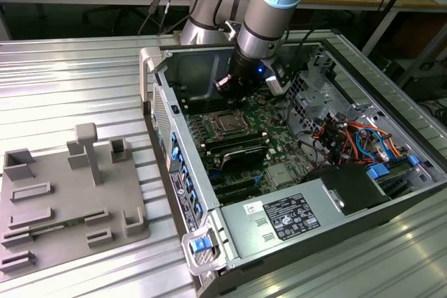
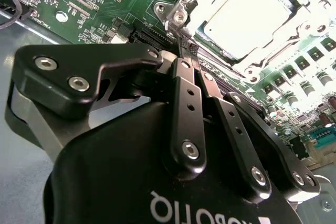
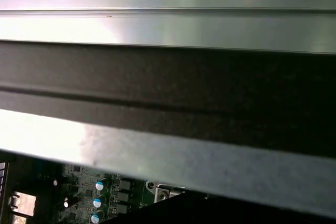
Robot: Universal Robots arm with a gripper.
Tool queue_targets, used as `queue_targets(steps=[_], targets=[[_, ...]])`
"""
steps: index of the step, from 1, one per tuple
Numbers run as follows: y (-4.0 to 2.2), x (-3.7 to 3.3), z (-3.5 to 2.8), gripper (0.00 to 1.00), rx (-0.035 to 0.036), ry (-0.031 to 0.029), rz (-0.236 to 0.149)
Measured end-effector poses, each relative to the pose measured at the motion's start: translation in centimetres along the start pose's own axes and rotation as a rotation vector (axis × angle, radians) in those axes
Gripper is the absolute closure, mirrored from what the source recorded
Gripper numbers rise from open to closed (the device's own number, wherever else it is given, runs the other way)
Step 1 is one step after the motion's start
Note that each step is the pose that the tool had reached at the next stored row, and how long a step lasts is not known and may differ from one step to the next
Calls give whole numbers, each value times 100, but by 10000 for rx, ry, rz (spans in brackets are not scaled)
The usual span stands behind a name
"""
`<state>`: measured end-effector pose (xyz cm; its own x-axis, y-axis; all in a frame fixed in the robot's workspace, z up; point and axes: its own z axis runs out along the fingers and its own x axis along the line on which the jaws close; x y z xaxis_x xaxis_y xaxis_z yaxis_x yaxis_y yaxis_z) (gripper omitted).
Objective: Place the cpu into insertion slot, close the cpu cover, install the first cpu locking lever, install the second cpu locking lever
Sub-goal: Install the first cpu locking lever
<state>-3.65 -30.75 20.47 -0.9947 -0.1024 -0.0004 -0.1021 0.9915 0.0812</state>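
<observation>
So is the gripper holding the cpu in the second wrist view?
No. The gripper has its fingers pressed together with nothing between them, and the cpu already lies in the insertion slot beyond them.

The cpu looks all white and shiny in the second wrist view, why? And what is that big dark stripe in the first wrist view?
In the second wrist view, glare washes out the cpu top; the end effector up close stays dark. In the first wrist view, a blurred dark band crosses the middle, too near to identify. In the exterior view, light is even.
</observation>
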Motion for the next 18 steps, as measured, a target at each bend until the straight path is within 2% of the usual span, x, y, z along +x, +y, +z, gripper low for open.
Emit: queue_targets(steps=[8, 9, 12, 14, 15, 18], targets=[[-3, -1, 34, 89, 3, -1, 0], [0, -2, 45, 89, -23, -11, -1], [-4, -2, 46, 89, -7, -3, 0], [-1, -1, 19, 89, -82, -14, -1], [4, -2, -25, 89, -110, -17, 0], [5, -1, -81, 89, -125, -14, -1]])
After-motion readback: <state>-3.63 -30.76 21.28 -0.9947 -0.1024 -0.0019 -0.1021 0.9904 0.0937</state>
